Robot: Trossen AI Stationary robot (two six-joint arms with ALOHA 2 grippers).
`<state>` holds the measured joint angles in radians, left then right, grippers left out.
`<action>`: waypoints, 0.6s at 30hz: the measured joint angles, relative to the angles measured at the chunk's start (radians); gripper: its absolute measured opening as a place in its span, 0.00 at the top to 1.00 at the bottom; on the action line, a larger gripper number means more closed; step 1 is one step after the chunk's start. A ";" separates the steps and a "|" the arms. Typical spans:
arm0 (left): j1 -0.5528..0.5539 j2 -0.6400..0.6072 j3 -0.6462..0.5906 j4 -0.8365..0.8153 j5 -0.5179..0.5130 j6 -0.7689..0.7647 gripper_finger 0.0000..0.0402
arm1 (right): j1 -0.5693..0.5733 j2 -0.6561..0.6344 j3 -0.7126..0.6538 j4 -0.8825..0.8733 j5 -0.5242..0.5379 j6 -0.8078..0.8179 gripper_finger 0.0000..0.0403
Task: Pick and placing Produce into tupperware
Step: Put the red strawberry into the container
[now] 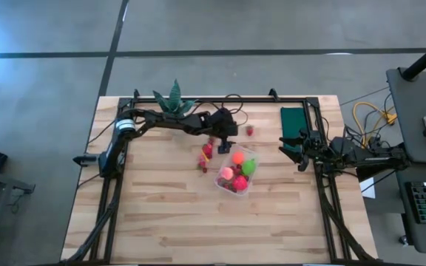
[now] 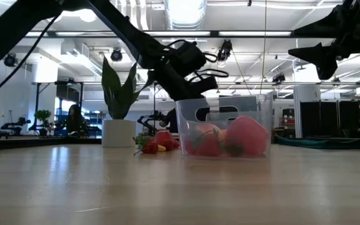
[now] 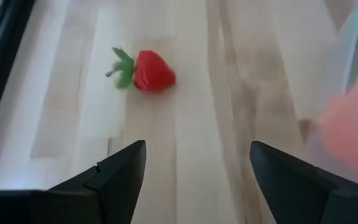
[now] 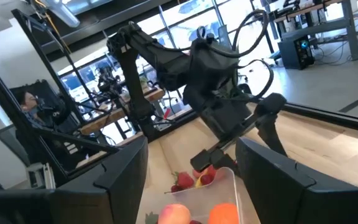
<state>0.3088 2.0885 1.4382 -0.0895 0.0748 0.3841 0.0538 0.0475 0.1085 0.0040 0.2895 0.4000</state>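
Right now the left hand [image 1: 226, 142] hangs above the wooden desk [image 1: 161, 214], just behind the clear tupperware [image 1: 237, 174], with its two dark fingers [image 3: 120, 168] spread well apart and nothing between them. Looking out past those fingers, a red strawberry [image 3: 153, 71] with a green leafy top lies on the bare wood ahead of the hand, untouched. The blurred wall of the tub shows at one edge of that view, with something orange-pink behind it.

The tupperware sits near the middle of the desk, turned at an angle. Inside it are several produce pieces: an orange one [image 1: 237, 157], a green one [image 1: 248, 168], a peach-coloured one [image 1: 227, 174] and a pink one [image 1: 240, 182]. From desk height the tub [image 2: 224, 128] shows red and pink fruit pressed against its near wall. Just outside it, on the side toward the left arm, a small cluster of red pieces [image 1: 205, 156] lies on the desk. One more small red piece [image 1: 249, 131] lies apart, nearer the back edge.

A green spiky plant [image 1: 173, 100] in a white pot [image 2: 118, 132] stands at the back of the desk beside the left arm. A dark green cloth [image 1: 293, 121] lies at the back right corner.

The right hand [image 1: 291, 147] waits at the right edge of the desk, raised, its fingers parted and holding nothing.
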 joint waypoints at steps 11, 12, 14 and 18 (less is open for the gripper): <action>0.008 0.005 0.155 -0.077 0.032 -0.116 0.32 | 0.000 0.000 0.000 0.000 0.000 0.000 0.42; 0.009 0.004 0.166 -0.114 0.031 -0.126 0.32 | 0.000 0.000 0.000 0.000 0.000 0.000 0.42; 0.009 0.004 0.180 -0.215 0.023 -0.142 0.32 | 0.000 0.000 0.000 0.000 0.000 0.000 0.42; 0.008 0.004 0.190 -0.475 -0.023 -0.175 0.32 | 0.000 0.000 0.000 0.000 0.000 0.000 0.42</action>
<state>0.3171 2.0926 1.6283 -0.5644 0.0515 0.2091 0.0540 0.0475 0.1085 0.0040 0.2893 0.4000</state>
